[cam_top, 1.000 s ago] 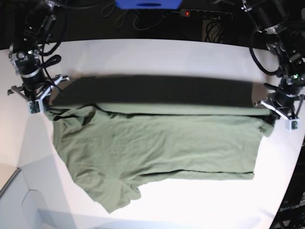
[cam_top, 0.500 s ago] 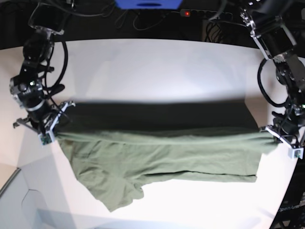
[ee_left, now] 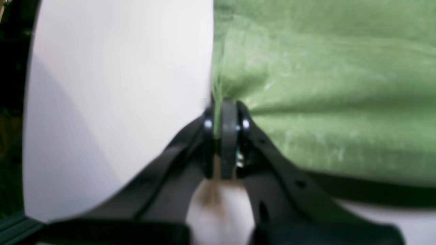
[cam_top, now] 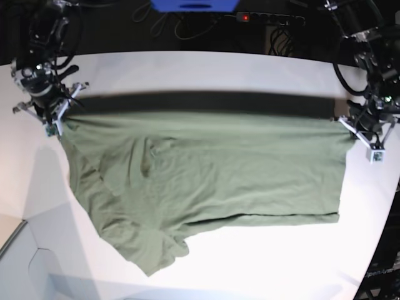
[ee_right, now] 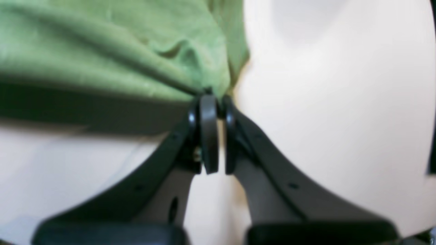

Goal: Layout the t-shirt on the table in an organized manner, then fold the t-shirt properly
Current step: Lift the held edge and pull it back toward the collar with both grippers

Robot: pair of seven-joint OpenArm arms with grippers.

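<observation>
Olive t-shirt (cam_top: pixel 206 169) stretched taut across white table (cam_top: pixel 206 78), far edge lifted — left gripper (cam_top: pixel 352 125) and right gripper (cam_top: pixel 62 115) each pinched tight on a far corner, one sleeve trailing near-left.

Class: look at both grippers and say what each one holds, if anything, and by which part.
Both hold the t-shirt. The left gripper and the right gripper each pinch an end of its raised far edge, stretched between them.
</observation>
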